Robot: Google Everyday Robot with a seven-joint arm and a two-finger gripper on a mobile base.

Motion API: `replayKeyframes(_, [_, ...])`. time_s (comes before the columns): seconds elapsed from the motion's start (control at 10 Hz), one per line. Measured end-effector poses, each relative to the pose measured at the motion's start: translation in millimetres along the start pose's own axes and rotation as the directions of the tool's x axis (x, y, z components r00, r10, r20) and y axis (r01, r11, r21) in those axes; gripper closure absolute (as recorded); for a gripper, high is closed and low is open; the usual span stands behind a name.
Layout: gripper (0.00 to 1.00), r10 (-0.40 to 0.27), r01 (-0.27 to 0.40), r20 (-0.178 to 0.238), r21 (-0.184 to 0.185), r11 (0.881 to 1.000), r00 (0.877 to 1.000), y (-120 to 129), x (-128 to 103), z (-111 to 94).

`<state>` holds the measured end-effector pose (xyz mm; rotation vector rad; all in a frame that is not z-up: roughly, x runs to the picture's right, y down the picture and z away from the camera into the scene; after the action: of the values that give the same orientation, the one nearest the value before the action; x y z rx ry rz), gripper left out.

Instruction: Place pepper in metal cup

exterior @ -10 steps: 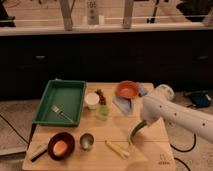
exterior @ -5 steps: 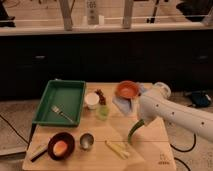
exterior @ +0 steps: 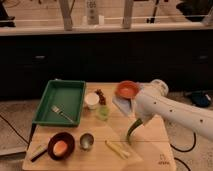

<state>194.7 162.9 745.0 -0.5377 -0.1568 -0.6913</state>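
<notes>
The pepper (exterior: 132, 131) is dark green and curved. It is point-down below my gripper (exterior: 137, 121), above the wooden table right of centre. The gripper sits at the end of my white arm (exterior: 165, 107), which comes in from the right, and it is partly open at the pepper's top end. The metal cup (exterior: 86, 141) stands upright near the table's front, left of the pepper and well apart from it, next to a dark bowl (exterior: 61, 146) that holds something orange.
A green tray (exterior: 56, 95) with a fork (exterior: 62, 114) lies at the left. A white cup (exterior: 91, 100), a light-green cup (exterior: 103, 113), an orange bowl (exterior: 127, 90) on a cloth and a pale yellow stick vegetable (exterior: 116, 149) are on the table (exterior: 150, 155).
The arm and the pepper have drifted slightly to the left. Nothing else has moved.
</notes>
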Motion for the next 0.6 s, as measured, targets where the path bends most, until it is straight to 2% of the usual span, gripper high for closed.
replayKeyframes(0.1, [0.47,-0.018,0.018,-0.002,-0.005,1.0,1.0,-1,-3,-3])
replayKeyframes(0.4, [0.52,-0.07,0.07,0.002,-0.005,0.998,0.998,-12,-15,-11])
replayKeyframes(0.6, [0.78,-0.118,0.118,0.008,-0.014,0.993,0.993,-16,-27,-15])
